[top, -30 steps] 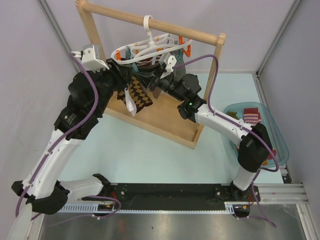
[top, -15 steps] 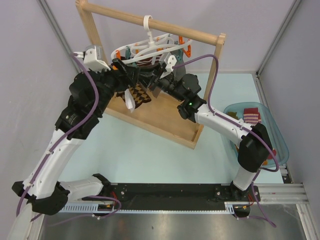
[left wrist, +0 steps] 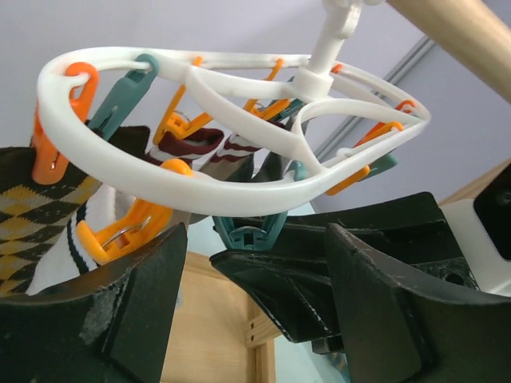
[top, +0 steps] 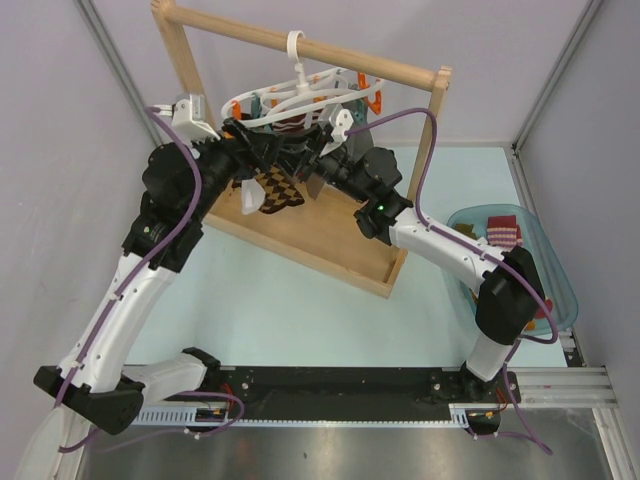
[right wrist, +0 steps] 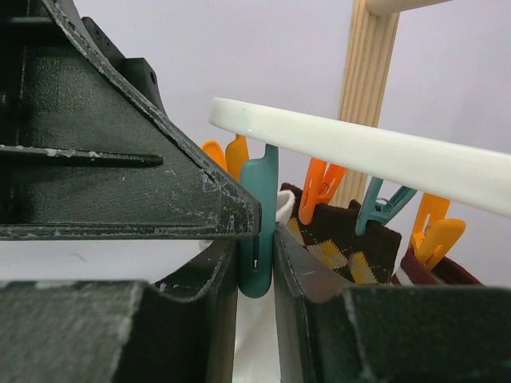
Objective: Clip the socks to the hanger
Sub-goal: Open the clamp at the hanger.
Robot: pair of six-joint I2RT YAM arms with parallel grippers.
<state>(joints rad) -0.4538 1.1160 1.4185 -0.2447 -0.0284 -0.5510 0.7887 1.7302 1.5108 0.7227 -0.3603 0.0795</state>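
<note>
The white hanger hangs by its hook from the wooden rod, with orange and teal clips under its rings. My right gripper is shut on a teal clip on the near ring, pinching it between both fingers. My left gripper is open and empty, its fingers spread either side of the right gripper's fingers and that teal clip. A brown argyle sock hangs clipped. A white sock with dark stripes hangs beside it; white fabric shows just behind the pinched clip.
The tall wooden rack frame stands on the pale blue table. A teal bin at the right holds more socks, among them a red-white striped one. Pale lilac-grey walls close in on the left, back and right.
My left arm has moved slightly right, closer to the hanger and the right gripper. The white sock that hung low below it still shows. The right arm has stayed put.
</note>
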